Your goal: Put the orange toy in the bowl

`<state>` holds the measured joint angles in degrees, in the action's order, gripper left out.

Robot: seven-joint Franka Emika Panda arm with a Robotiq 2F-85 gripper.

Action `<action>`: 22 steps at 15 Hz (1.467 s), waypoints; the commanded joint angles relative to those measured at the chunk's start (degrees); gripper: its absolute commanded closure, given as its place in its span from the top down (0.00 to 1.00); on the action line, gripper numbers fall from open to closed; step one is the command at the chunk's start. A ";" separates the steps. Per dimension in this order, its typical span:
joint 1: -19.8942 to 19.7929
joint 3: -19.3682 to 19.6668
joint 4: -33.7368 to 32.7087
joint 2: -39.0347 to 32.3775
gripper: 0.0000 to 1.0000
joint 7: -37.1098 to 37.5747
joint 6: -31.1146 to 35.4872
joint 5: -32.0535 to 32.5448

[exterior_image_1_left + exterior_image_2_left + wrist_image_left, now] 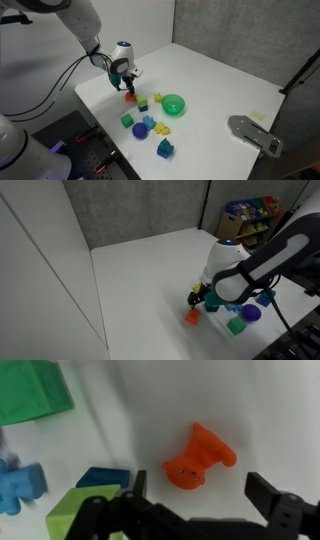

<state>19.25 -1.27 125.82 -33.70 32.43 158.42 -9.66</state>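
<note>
The orange toy (198,458) lies on the white table, small and blocky; it also shows in both exterior views (130,97) (192,318). My gripper (200,488) is open and empty. It hangs just above the toy, with one finger on either side of the toy's near end and not touching it. It also shows in both exterior views (128,82) (203,300). The bright green bowl (174,104) stands empty on the table, a short way from the toy. In the wrist view the bowl is out of view.
Small toys lie near the toy and the bowl: a green cube (143,104), yellow pieces (157,98), a blue-purple ball (141,131), and a blue piece (165,148). A grey object (255,133) lies at the table's right edge in the first exterior view. A green block (30,390) sits close by.
</note>
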 commanded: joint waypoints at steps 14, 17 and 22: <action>2.70 2.68 -11.77 -12.96 1.00 11.26 -0.10 -1.93; 3.06 2.99 -12.90 -14.15 1.00 12.31 -0.36 -1.52; 2.85 2.68 -13.13 -13.86 0.49 11.98 -0.41 -1.37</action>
<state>22.05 1.41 113.64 -47.64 43.65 158.42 -10.87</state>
